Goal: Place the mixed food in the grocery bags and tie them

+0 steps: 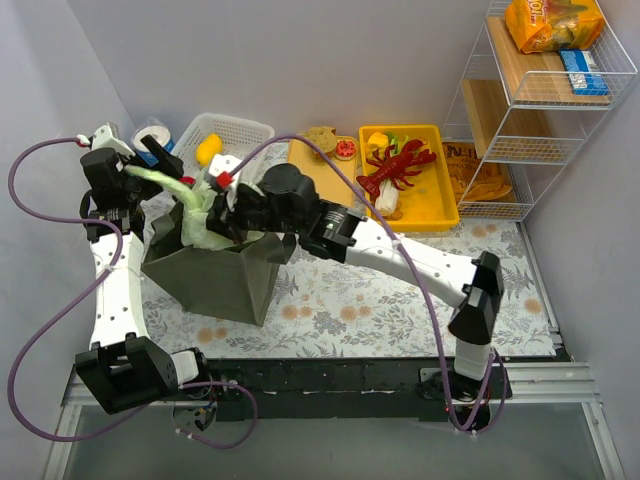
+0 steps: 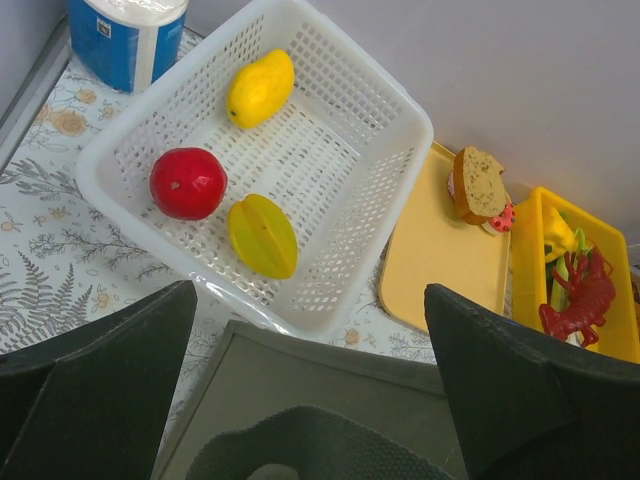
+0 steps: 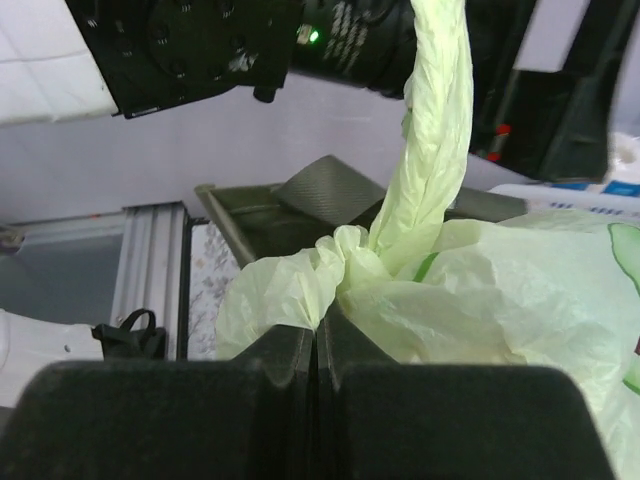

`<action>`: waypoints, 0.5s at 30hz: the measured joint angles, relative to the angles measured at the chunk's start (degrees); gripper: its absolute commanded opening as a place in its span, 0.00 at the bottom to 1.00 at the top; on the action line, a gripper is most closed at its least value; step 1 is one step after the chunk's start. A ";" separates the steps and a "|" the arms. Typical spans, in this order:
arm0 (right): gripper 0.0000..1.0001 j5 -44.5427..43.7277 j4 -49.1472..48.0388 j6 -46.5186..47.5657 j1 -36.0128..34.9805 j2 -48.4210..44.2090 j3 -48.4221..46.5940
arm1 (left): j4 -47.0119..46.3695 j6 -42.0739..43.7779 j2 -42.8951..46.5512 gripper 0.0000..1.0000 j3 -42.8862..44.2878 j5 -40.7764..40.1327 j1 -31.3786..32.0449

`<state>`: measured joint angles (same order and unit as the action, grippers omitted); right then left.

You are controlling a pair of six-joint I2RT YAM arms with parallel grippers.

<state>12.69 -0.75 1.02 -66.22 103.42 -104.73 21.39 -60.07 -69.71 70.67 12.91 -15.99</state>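
Note:
The pale-green grocery bag (image 1: 205, 215) (image 3: 500, 290) sits in the mouth of the dark olive tote (image 1: 225, 275) (image 2: 330, 390). My right gripper (image 1: 215, 190) (image 3: 318, 335) is shut on a bunched fold of the pale-green bag. A twisted handle (image 3: 430, 150) rises from there to the left arm's wrist; how it hangs on is unclear. My left gripper (image 1: 160, 155) (image 2: 308, 300) is open above the tote's far rim, with nothing between its fingers. A red lobster (image 1: 398, 165) (image 2: 580, 300) and yellow pieces (image 1: 378, 140) lie in the yellow tray (image 1: 440, 200). A slice of bread stands on the cutting board (image 2: 440, 260).
A white slatted basket (image 2: 400, 110) behind the tote holds a yellow mango (image 2: 260, 88), a red apple (image 2: 188, 183) and a yellow star fruit (image 2: 263, 235). A blue-and-white canister (image 2: 130, 40) stands at the back left. A wire shelf (image 1: 540, 90) with an orange snack packet (image 1: 553, 22) stands at the right.

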 measured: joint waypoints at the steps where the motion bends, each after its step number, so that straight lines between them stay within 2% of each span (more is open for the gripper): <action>1: 0.01 0.70 2.32 -0.02 -0.26 1.99 -2.54 | 0.00 -0.07 0.00 0.98 -0.02 0.15 0.02; 7: 0.01 1.16 14.27 -2.43 0.04 15.87 -18.45 | -0.44 -0.17 0.09 0.98 -0.09 0.44 -0.02; 15: 0.01 1.68 20.81 -9.75 5.55 18.08 -13.09 | -0.90 0.57 0.09 0.98 -0.66 2.03 -0.02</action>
<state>14.37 20.05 -8.73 -60.66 121.49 -117.82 20.49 -59.51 -69.63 70.02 14.94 -16.01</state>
